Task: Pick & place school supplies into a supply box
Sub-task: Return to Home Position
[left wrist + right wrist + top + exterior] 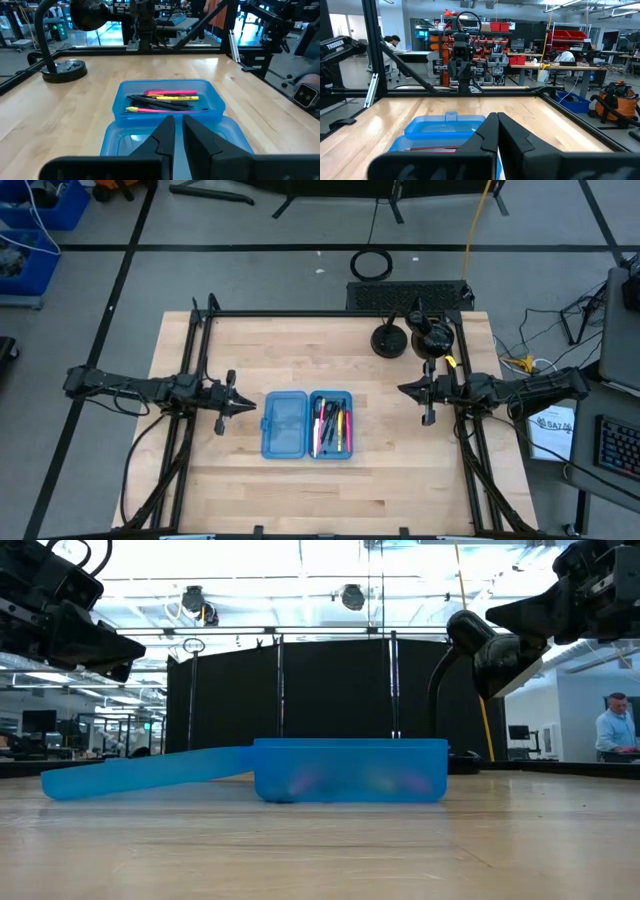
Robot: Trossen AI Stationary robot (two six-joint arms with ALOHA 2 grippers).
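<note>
Your left gripper point(243, 406) hovers slightly open and empty just left of the open blue supply box point(283, 423) in the middle of the table point(400, 480) (pink, yellow and black pens point(331, 427) lie in its right half), and your right gripper point(404, 389) hangs past it, pinched closed on nothing too.

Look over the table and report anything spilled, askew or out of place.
Nothing stands out. The translucent blue plastic hinged case lies open mid-table, the pink, yellow and black pens all inside its right half. The left gripper and right gripper hang clear on either side, empty.
</note>
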